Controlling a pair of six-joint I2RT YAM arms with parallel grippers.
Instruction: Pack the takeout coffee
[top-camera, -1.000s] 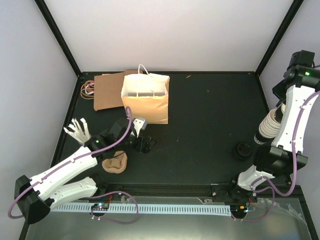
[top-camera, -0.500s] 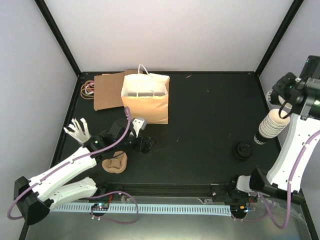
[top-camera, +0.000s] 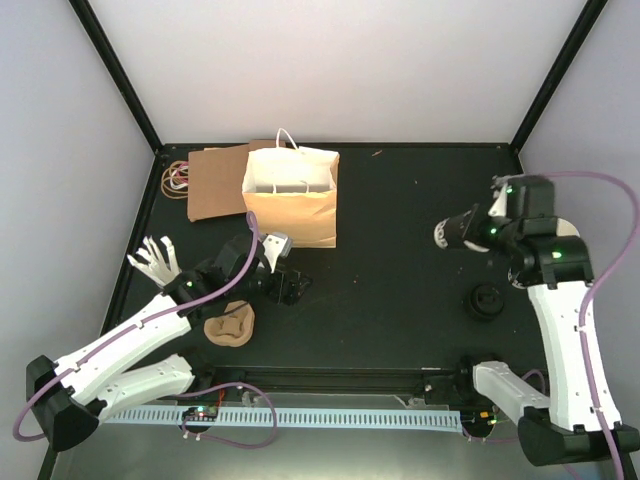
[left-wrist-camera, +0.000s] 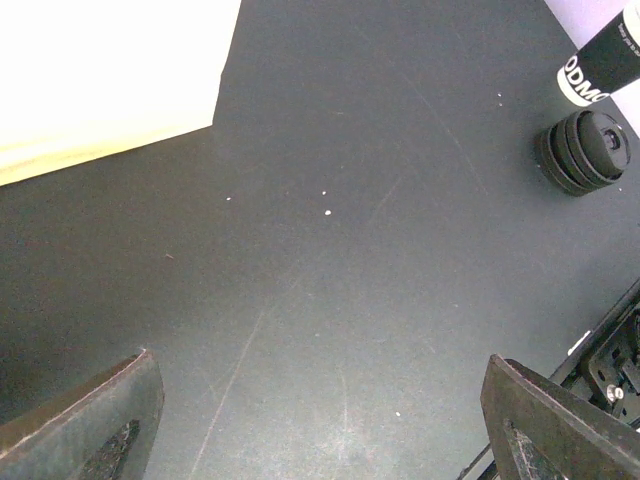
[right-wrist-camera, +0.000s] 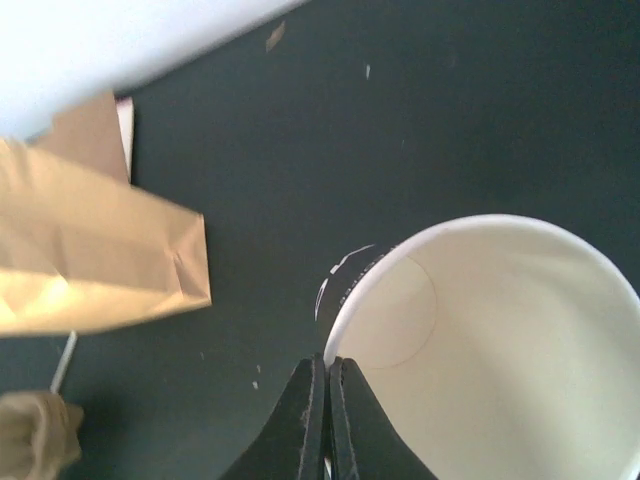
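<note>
A small stack of black lids sits near the desk's right edge, toward the front. Just behind it, the right gripper pinches the rim of a lidless paper cup. The left gripper hangs wide open and empty before the paper bag.

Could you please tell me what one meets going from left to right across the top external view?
Rubber bands → cardboard sheet → paper bag → paper cup, pinched at its rim by the right gripper → black lids.
</note>
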